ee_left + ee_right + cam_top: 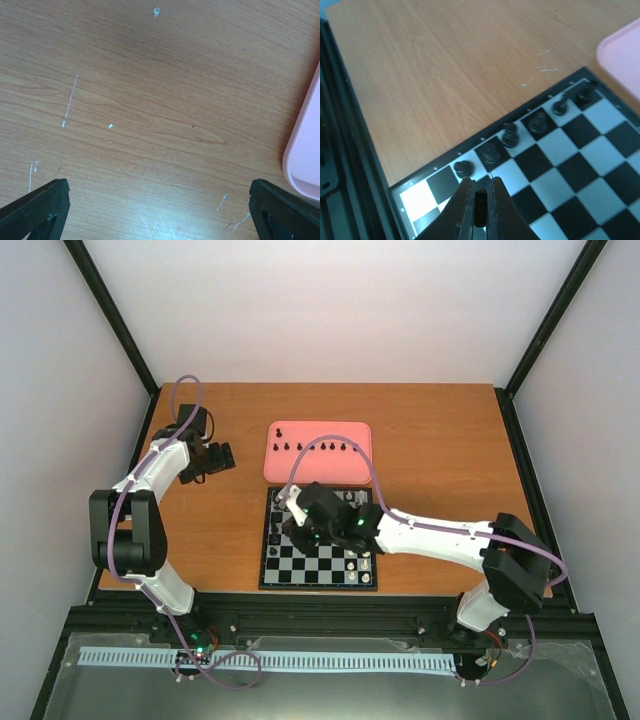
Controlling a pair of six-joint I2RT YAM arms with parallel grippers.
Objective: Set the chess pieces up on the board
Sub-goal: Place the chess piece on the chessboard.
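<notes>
Right wrist view: the right pincer [480, 207], fingers closed on what is probably a small black chess piece, hangs over the small black-and-white checked chessboard [580, 185]. It is just beside six tiny black chess pieces [510, 134] lined along the edge rank, seemingly their starting row. More sit on the pink rounded tray [340, 468]. The left pincer [157, 189] stands wide apart over the wooden worktop [150, 100], probably parked clear.

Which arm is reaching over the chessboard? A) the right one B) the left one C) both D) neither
A: the right pincer hangs shut over the board, while the left pincer stands open off to the side, near the pink tray.
</notes>
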